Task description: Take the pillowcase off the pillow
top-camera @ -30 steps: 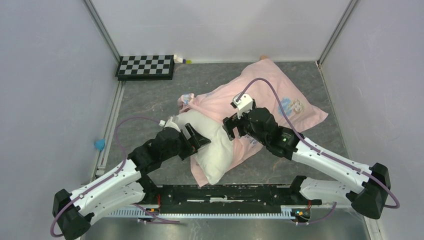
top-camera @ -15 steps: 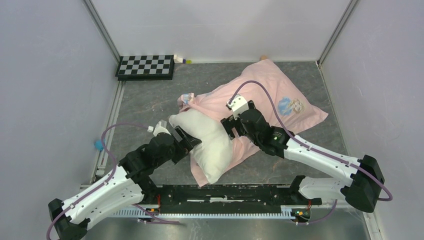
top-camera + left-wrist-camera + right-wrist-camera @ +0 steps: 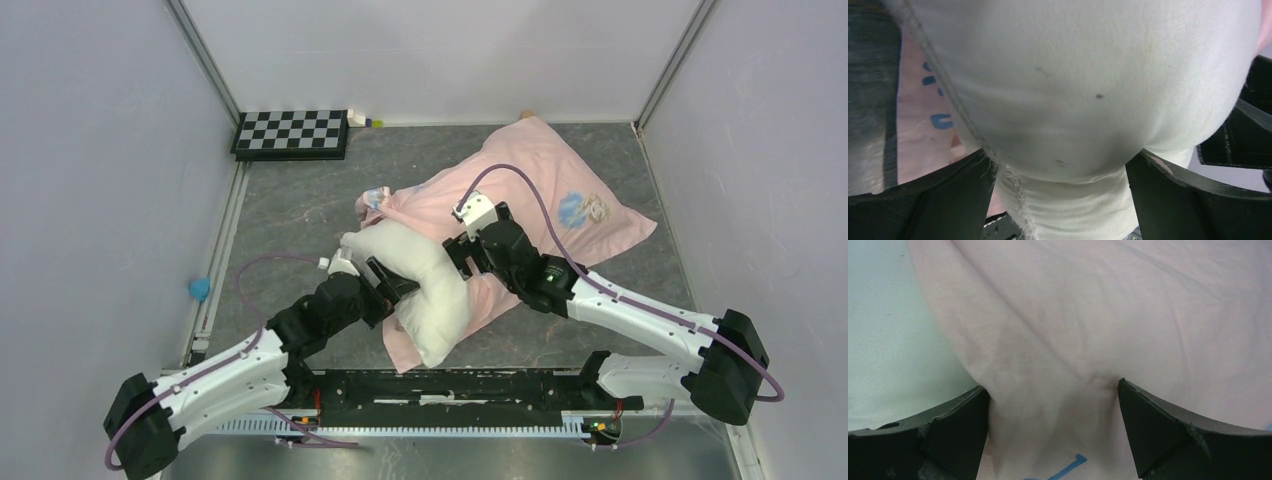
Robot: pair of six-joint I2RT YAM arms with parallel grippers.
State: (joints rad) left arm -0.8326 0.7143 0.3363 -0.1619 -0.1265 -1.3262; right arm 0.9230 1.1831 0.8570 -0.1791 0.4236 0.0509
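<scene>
1. Pillowcase (image 3: 540,185) lies pink side up on the grey surface (image 3: 300,215), stretched slantwise from the far right corner toward the near middle. A small blue cartoon print (image 3: 582,208) shows on its right part.
2. The pillow (image 3: 425,285), plump and cream-white, sticks out of the near left end of the pillowcase and rests on a flap of the pink fabric. How much of it is inside the cover cannot be told.
3. The left fingers (image 3: 943,200) come at the pillow from its left side and are only starting to close on it. The wrist view shows a fold of white cloth, with a frayed seam and a few dark specks, lying between the two open black fingers. The rest of the pillow bulges above them.
4. The right fingers (image 3: 1173,430) sit on the pillowcase just right of the pillow's far part. They are open around the pink fabric: creases run down into the gap between them, and a stroke of blue print shows at the bottom edge. White pillow fills the left of that view, beside the pink.
5. The two sets of fingers are near each other, with the pillow's bulk between them.
6. A black-and-white checkerboard (image 3: 292,133) lies at the far left of the surface, well apart from the pillow, with a small object (image 3: 362,121) just beside its right end. A small blue thing (image 3: 200,289) sits at the left edge by the wall.
</scene>
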